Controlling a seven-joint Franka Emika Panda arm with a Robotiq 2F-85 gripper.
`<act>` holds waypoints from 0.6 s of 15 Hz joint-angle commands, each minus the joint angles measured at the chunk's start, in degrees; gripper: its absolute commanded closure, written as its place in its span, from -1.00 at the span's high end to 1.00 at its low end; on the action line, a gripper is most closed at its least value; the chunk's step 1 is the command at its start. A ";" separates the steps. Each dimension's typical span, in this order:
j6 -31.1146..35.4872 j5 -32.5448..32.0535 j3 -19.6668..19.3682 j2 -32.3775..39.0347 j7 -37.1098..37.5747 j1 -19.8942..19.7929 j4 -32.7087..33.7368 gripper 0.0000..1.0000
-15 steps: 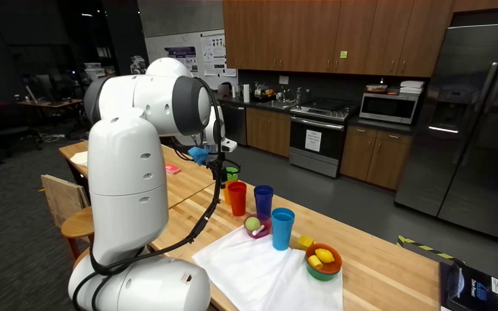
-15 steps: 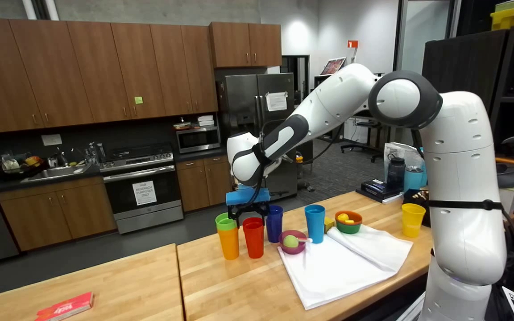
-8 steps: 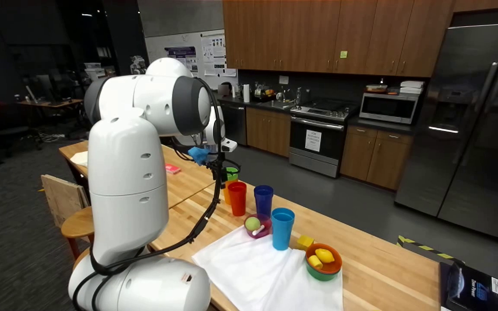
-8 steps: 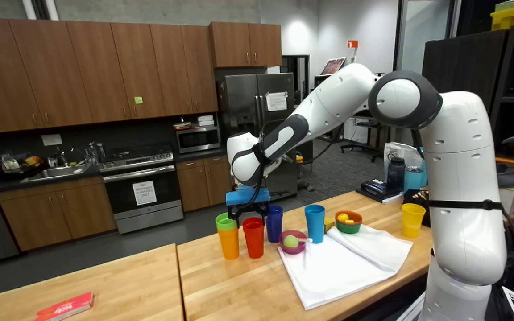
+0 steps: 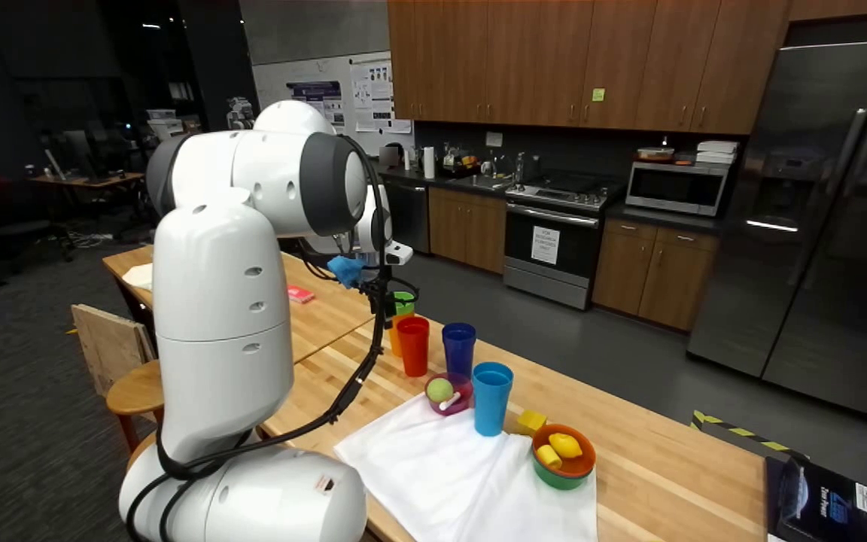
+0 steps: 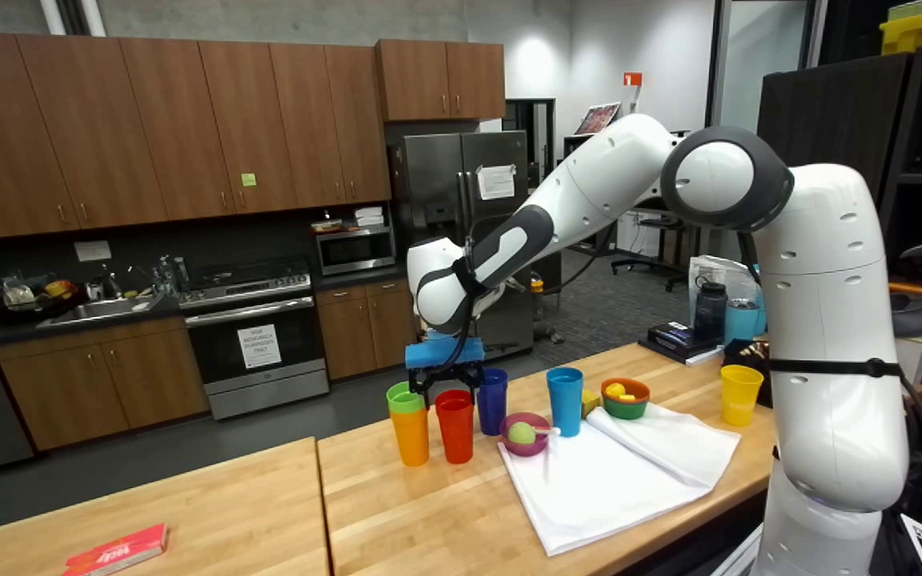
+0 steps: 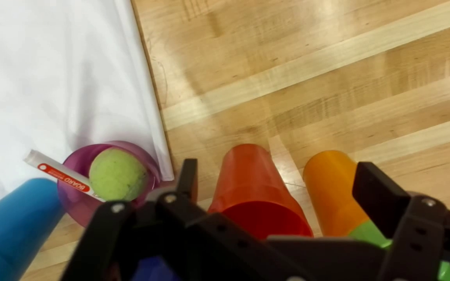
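Packet (image 6: pixel 118 550): in an exterior view, well left of the red cup (image 6: pixel 454 432), near corner cut off by the frame.
Orange cup (image 6: pixel 412 440): just left of the red cup; green rims (image 6: pixel 406 402) above it, how many nested unclear.
Gripper (image 7: pixel 277 173): over the red cup, fingers spread wide to either side, holding nothing; whether the tips reach below the rim cannot be told.
Red cup: upright, mouth partly covered by the gripper in the wrist view.
Dark-blue cup (image 6: pixel 493 406): just right of the red cup; only a sliver shows in the wrist view.
Purple bowl (image 6: pixel 525 450): right of the red cup; contains a ball (image 7: pixel 117 174) and a marker (image 7: pixel 63 173), the marker's lower end hard to make out.
Light-blue cup (image 6: pixel 565 406): farther right of the red cup, cut off in the wrist view.
Block (image 6: pixel 590 402): well right of the red cup, partly hidden.
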 commanded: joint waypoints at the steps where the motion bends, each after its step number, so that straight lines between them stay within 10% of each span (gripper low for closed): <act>1: -0.19 -0.04 0.27 0.01 0.02 -0.25 0.14 1.00; 9: 0.50 1.05 -0.46 4.84 12.62 1.09 5.44 1.00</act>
